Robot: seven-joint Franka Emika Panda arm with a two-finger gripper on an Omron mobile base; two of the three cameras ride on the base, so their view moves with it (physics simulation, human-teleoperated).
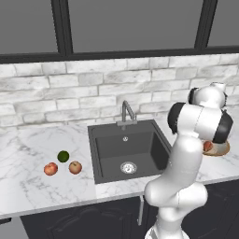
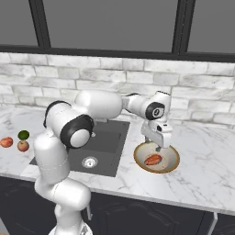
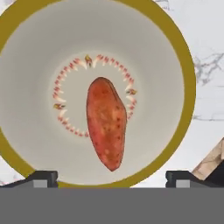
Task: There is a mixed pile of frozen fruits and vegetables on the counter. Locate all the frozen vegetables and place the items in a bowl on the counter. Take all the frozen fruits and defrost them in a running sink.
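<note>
- Gripper (image 2: 159, 145) hovers over bowl (image 2: 170, 166), fingers spread, holding nothing.
- Red-orange piece (image 3: 107, 122) lies inside.
- Green ball (image 1: 63, 156): probably hard, slick, rolls; pinch across middle.

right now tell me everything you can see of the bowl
The bowl is a shallow round dish with a tan rim and pale grey inside, a ring of small red and gold marks around its floor. It sits upright on the white marble counter, right of the sink. A long red-orange vegetable lies flat in its middle.
</note>
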